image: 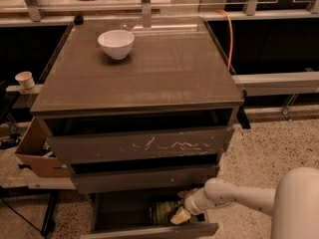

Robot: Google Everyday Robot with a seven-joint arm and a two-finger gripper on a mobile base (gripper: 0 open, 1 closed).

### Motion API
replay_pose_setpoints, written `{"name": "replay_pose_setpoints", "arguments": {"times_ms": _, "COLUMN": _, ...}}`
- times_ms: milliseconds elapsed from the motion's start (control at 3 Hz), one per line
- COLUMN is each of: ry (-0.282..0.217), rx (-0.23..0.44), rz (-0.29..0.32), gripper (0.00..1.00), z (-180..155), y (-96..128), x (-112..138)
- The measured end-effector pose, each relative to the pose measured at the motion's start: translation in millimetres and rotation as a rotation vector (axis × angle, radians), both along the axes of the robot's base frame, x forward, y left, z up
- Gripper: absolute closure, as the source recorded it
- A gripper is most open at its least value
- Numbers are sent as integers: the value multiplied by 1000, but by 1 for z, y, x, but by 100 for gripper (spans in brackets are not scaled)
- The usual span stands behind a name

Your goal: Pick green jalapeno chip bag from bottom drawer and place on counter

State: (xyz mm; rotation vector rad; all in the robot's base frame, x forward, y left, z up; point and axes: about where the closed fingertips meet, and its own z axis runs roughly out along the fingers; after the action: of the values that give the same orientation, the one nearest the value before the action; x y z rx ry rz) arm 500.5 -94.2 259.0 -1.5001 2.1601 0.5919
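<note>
The bottom drawer [149,230] stands pulled open at the foot of the cabinet, dark grey inside. In it lies the green jalapeno chip bag [160,210], its right part covered by my arm. My gripper [180,215] reaches down into the drawer from the right, right against the bag's right edge. The white arm runs back to the lower right corner. The counter [149,68] is the glossy grey-brown cabinet top above.
A white bowl [116,43] stands at the counter's back left. The scratched upper drawer front [142,145] and a middle drawer sit above the open one. A cardboard box [36,156] and a paper cup [25,80] are to the left. An orange cable [230,34] hangs at the right.
</note>
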Motion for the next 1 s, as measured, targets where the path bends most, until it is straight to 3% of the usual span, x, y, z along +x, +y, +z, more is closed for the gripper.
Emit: {"name": "replay_pose_setpoints", "arguments": {"times_ms": 1000, "ry": -46, "rx": -11, "rz": -41, "gripper": 42, "z": -18, "y": -13, "x": 9}}
